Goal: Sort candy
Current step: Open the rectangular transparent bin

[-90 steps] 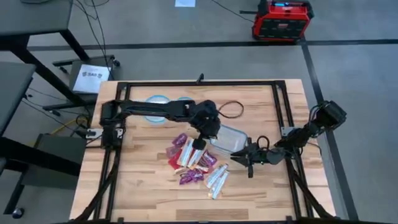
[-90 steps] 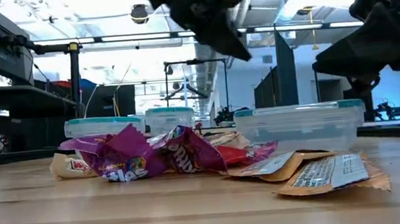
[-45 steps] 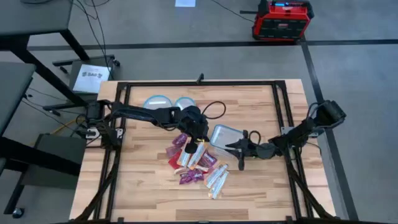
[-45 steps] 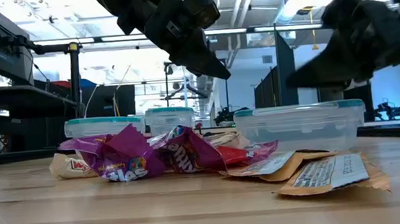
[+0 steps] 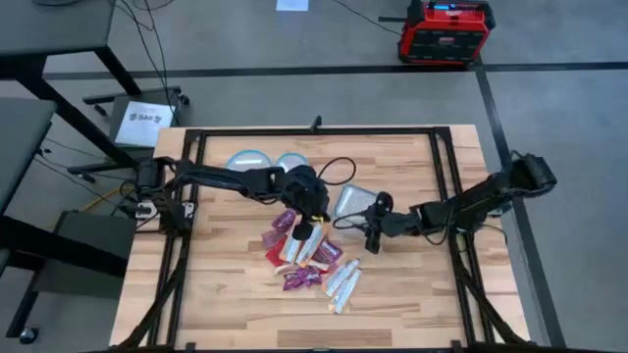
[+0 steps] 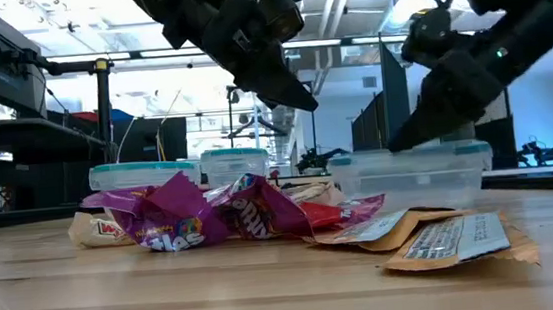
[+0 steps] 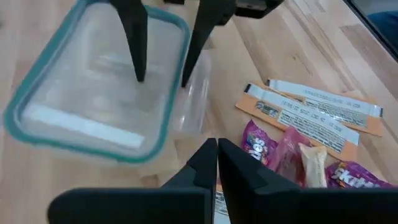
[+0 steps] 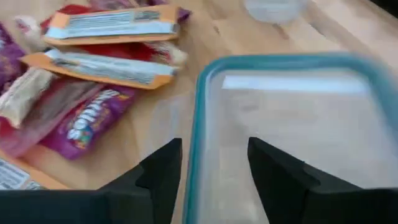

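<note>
Watching the left gripper (image 5: 314, 229), you are seeing its fingers pressed together with nothing between them, hanging just above the far edge of the candy (image 5: 310, 255), which is lying heaped at the middle of the table (image 5: 412, 304); the heap is sitting directly beneath and slightly toward the near edge from those fingertips, so this arm is the nearer one. The orange-white bars in the heap are lying with their long axes running roughly from the far-right to the near-left. The right gripper (image 5: 371, 235) is hanging with its fingers spread astride the near rim of the clear container (image 5: 349, 203), just beside the heap. Compared with a second ago, you are finding the right arm reached further in toward the container, which is now sitting shifted slightly toward the far edge, while the left gripper is hovering lower over the pile.
</note>
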Available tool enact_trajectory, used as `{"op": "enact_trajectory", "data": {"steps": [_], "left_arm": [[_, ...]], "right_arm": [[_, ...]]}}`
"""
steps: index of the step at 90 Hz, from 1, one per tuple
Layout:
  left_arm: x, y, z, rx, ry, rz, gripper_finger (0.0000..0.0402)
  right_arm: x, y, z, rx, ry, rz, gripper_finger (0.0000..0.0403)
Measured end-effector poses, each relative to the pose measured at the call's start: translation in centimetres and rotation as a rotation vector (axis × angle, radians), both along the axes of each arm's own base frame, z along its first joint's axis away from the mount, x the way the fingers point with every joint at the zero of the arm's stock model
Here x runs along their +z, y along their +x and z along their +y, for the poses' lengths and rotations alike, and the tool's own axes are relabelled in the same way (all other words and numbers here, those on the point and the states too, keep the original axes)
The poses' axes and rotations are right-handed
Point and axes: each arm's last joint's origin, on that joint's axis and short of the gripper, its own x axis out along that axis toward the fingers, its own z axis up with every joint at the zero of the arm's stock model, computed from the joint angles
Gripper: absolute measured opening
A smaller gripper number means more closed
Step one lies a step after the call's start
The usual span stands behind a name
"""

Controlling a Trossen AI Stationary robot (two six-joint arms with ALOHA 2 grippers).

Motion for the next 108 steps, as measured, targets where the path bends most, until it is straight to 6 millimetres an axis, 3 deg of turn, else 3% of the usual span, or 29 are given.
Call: {"op": "enact_trajectory", "data": {"steps": [28, 44, 64, 85, 108], "left_arm": [[0.5, 0.4, 0.0, -0.002, 0.007, -0.067, 0.0000], [0.4, 1.2, -0.3, 0.002, -0.009, -0.128, 0.0000], [-2.9, 3.9, -0.6, 0.013, -0.039, -0.140, 0.0000], [-4.8, 4.8, 1.4, 0.098, 0.069, -0.100, 0.0000], [-4.9, 4.2, 5.4, 0.194, 0.109, -0.091, 0.0000]], "right_arm": [[3.6, -3.3, -0.8, -0.020, 0.030, -0.046, 0.0166], [2.8, -4.5, -1.2, -0.080, 0.030, 0.075, 0.0160], [1.4, -4.3, -1.4, -0.161, 0.037, 0.159, 0.0157], [0.3, -3.7, -0.6, -0.160, 0.154, 0.176, 0.0156], [0.3, -2.1, 0.9, -0.058, 0.224, 0.062, 0.0156]]}}
